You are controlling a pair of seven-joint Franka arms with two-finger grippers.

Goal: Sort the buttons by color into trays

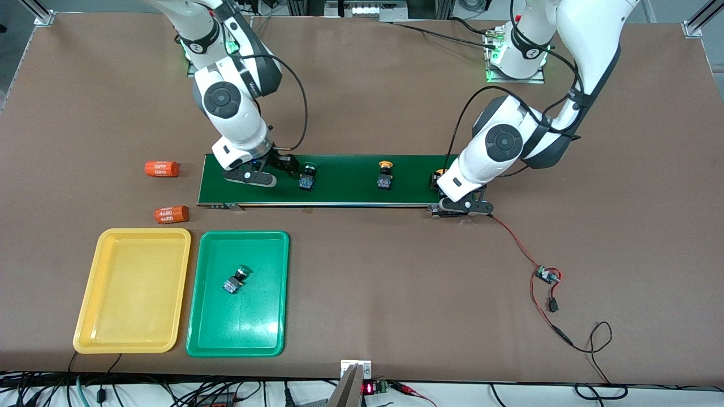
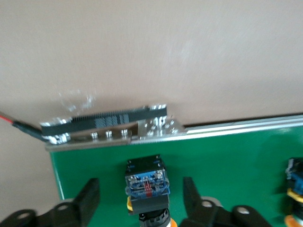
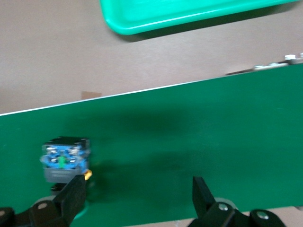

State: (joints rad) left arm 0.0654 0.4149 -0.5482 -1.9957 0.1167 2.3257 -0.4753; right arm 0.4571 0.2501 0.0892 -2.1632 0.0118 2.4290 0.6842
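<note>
On the dark green belt (image 1: pixel 350 192) stand a green-capped button (image 1: pixel 307 175) and a yellow-capped button (image 1: pixel 385 175). Another yellow-capped button (image 1: pixel 436 176) (image 2: pixel 144 182) sits at the belt's end toward the left arm. My left gripper (image 1: pixel 444 186) (image 2: pixel 141 189) is open around it, with both fingers clear of its body. My right gripper (image 1: pixel 271 169) (image 3: pixel 138 184) hangs open low over the belt's other end, and the green-capped button (image 3: pixel 64 161) is just outside one finger. One green-capped button (image 1: pixel 236 280) lies in the green tray (image 1: pixel 266 333). The yellow tray (image 1: pixel 133 291) holds nothing.
Two orange cylinders (image 1: pixel 162 168) (image 1: pixel 171 214) lie on the table off the belt's end toward the right arm. A small circuit board (image 1: pixel 547 275) with red and black wires trails from the belt's drive bracket (image 2: pixel 94 125) toward the front camera.
</note>
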